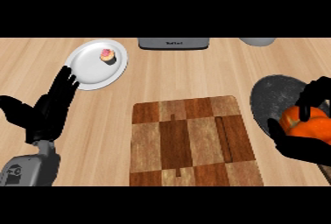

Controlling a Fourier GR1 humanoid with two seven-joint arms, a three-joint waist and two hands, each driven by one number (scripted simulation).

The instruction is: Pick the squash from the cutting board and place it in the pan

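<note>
Woodgrain counter (194,70) (round orange squash (304,123), fingers (317,94))

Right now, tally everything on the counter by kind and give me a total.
Plate: 1
Cupcake: 1
Cutting board: 1
Pan: 1
Squash, held over the pan by the right hand: 1
Toaster: 1
Grey object at the top edge: 1
Total: 7

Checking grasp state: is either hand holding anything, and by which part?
Right hand holds the squash, fingers and thumb curled round its sides, over the pan. Left hand holds nothing.
</note>
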